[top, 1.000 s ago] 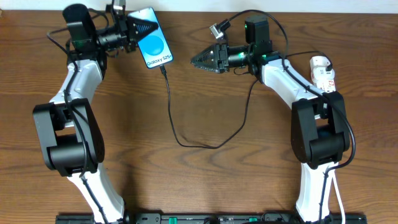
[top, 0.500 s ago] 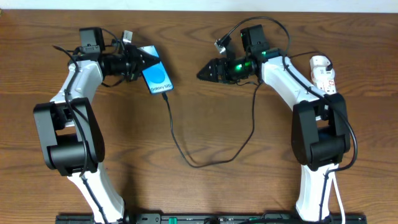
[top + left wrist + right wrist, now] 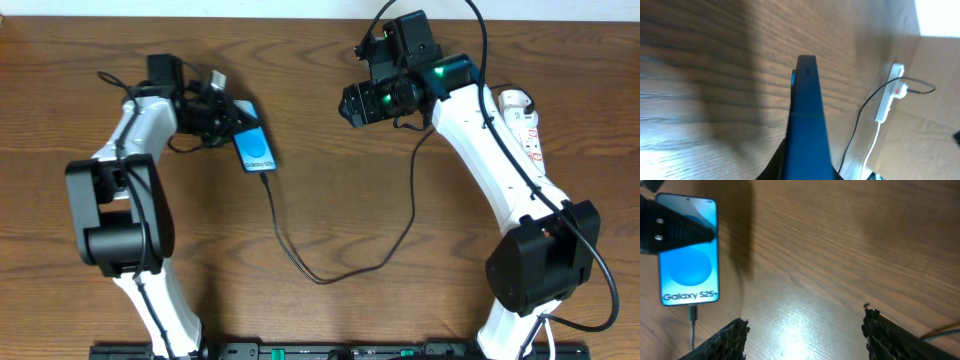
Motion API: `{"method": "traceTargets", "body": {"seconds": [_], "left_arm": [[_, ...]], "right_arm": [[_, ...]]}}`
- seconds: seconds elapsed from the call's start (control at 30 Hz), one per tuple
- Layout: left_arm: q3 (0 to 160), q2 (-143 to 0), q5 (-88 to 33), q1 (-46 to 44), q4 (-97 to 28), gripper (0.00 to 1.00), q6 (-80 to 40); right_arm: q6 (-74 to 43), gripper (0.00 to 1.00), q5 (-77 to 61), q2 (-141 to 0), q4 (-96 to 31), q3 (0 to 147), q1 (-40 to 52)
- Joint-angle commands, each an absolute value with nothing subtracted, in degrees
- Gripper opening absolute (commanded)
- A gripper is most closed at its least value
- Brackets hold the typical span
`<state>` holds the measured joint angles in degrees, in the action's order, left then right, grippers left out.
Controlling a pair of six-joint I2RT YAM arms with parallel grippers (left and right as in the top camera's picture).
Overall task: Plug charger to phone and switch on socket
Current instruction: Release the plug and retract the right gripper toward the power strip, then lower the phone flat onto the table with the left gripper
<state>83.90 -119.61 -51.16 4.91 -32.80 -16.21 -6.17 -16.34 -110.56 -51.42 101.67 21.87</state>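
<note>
Clamping phone (image 3: 256,152) edgewise in left gripper (image 3: 234,119), charger (image 3: 692,315) plugged in, right gripper (image 3: 805,320) spread wide, empty

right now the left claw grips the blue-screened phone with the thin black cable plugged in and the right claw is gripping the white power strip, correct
No. The right claw is open and empty over the wooden table, as the right wrist view shows. The left claw does grip the blue-screened phone with the thin black cable plugged in.

"Galaxy S25+" in black on phone (image 3: 688,250) screen
</note>
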Motion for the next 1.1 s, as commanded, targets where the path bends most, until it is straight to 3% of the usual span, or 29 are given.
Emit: {"method": "traceTargets", "body": {"seconds": [0.0, 0.67, 0.83, 1.07], "left_arm": [[84.58, -121.19, -51.27, 3.16, -31.29, 0.08, -15.05], [84.58, -125.91, -46.85, 3.07, -31.0, 0.08, -17.21], [84.58, -125.91, -46.85, 3.07, -31.2, 0.26, -17.19], [84.58, -125.91, -40.73, 3.07, -32.47, 0.32, -17.91]], "right_arm": [[-5.28, 0.72, -14.92, -110.04, -52.88, 102.48, 22.24], [-5.23, 0.71, -14.92, -110.04, -54.0, 102.48, 22.24], [-5.04, 0.72, -14.92, -110.04, -54.02, 102.45, 22.24], [-5.06, 0.73, -14.96, -110.04, -54.02, 102.45, 22.31]]}}
